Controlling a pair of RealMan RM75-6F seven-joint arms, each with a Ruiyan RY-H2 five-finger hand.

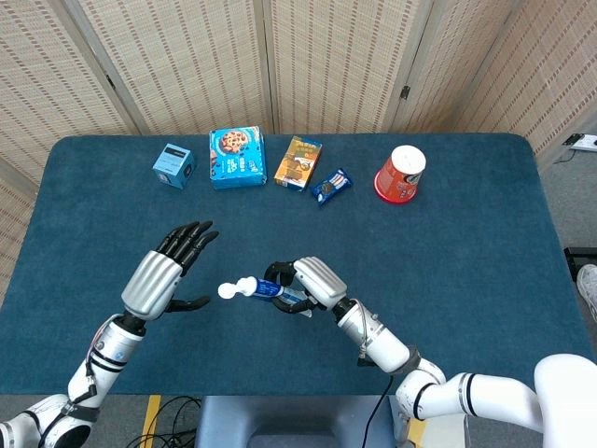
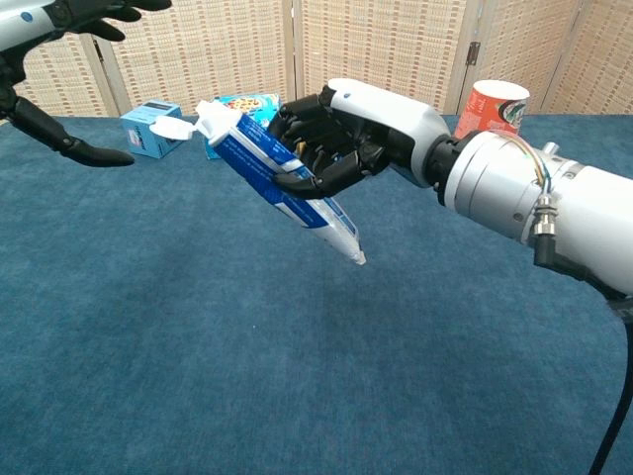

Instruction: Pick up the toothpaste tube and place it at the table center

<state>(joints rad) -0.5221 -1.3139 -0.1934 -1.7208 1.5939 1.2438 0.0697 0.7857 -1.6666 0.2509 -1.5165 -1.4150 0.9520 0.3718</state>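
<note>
While the right hand [image 1: 305, 283] grasps the toothpaste tube [image 1: 264, 289] aloft, its long axis points cap-first at the left hand [image 1: 166, 275] — near, fingers spread, holding nothing

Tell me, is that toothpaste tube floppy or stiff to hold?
Probably fairly stiff: the toothpaste tube juts straight from the right hand without drooping. Its flat crimped tail suggests soft walls that could dent. Glossy skin might slip.

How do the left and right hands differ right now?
The right hand grips the toothpaste tube; the left hand holds nothing. The right hand's fingers are curled around the tube, while the left hand's fingers are spread and extended. Both hover above the table, facing each other across the tube's cap.
</note>
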